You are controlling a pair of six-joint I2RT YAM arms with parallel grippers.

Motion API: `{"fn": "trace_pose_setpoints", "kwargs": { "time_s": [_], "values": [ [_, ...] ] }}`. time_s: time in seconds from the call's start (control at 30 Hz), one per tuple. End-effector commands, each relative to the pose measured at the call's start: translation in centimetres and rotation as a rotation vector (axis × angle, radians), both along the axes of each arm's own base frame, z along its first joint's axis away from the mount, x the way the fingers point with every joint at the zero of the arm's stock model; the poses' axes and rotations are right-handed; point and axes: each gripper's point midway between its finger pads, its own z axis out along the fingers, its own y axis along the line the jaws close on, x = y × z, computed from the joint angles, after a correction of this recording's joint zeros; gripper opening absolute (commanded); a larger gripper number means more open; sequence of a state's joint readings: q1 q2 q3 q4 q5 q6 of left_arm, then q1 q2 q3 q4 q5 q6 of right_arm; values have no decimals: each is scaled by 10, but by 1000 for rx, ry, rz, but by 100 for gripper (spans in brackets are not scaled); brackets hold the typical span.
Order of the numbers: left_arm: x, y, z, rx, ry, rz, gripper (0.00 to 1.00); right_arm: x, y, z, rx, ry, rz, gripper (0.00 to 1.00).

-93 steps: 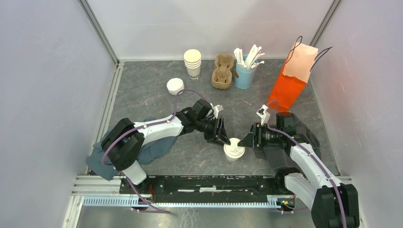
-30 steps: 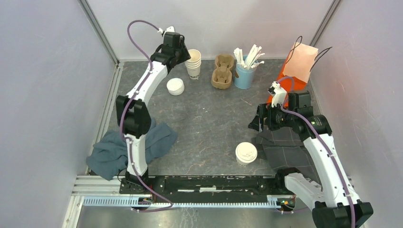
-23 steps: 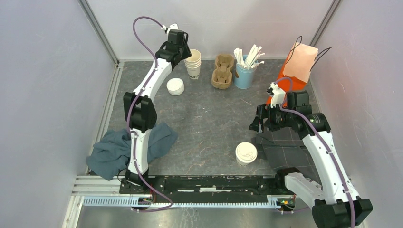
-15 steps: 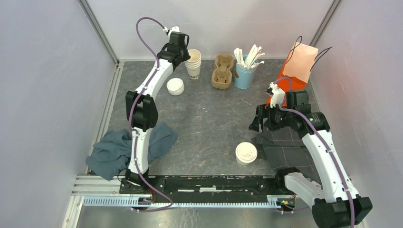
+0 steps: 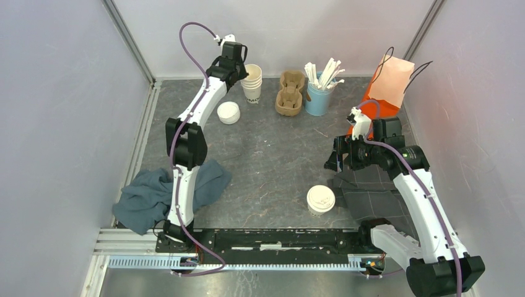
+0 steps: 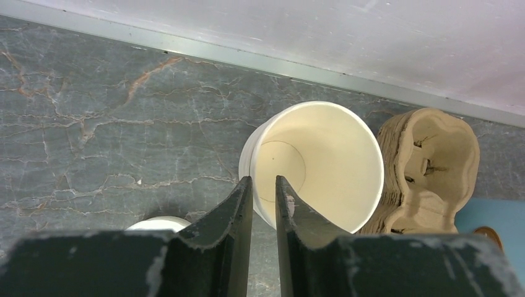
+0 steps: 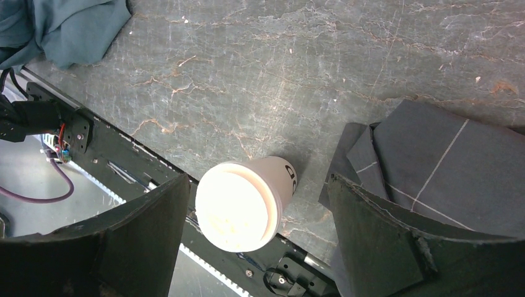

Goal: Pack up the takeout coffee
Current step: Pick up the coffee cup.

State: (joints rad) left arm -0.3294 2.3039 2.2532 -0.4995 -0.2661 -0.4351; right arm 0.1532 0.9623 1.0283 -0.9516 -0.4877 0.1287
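Note:
One takeout coffee cup (image 5: 321, 199) with a white sip lid stands near the front edge; a second lidded cup is not in view. My right gripper (image 5: 332, 162) hovers above and behind it, wide open and empty. In the right wrist view the cup (image 7: 238, 207) sits between the spread fingers, below my right gripper (image 7: 259, 180). My left gripper (image 5: 240, 69) is at the back, at the stack of lidless cream cups (image 5: 251, 83). In the left wrist view my left gripper (image 6: 264, 180) is nearly closed, straddling the left rim of the top cup (image 6: 316, 164).
A stack of loose white lids (image 5: 228, 112) lies left of the cup stack. A brown pulp cup carrier (image 5: 291, 93), a blue tin of stirrers (image 5: 319, 99) and an orange paper bag (image 5: 381, 102) stand at the back. A dark cloth (image 5: 371, 192) and a teal cloth (image 5: 145, 198) lie near the front.
Both grippers left the lidded cup. My left arm swung to the back and crept right onto the cup stack. My right gripper rose and pulled back.

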Motion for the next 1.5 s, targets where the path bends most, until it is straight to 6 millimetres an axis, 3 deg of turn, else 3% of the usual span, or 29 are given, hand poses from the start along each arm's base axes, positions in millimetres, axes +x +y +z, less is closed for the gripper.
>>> {"fn": "trace_pose_setpoints", "kwargs": {
  "time_s": [0.0,0.3,0.5,0.9,1.27,1.47],
  "values": [
    [10,3,13,38,-52,8,26,7,0,5,-7,-42,2,88],
    [11,5,3,56,-32,6,31,7,0,3,-9,-36,4,89],
    [12,6,3,62,-33,13,23,7,0,3,-10,-37,6,89],
    [15,4,25,55,-78,3,2,7,-1,1,-11,-33,2,89],
    [7,-6,39,-37,-81,-10,2,8,-1,1,-11,-39,2,88],
    [2,-13,60,-126,-119,-25,2,7,0,2,-9,-41,5,88]
  ]
}}
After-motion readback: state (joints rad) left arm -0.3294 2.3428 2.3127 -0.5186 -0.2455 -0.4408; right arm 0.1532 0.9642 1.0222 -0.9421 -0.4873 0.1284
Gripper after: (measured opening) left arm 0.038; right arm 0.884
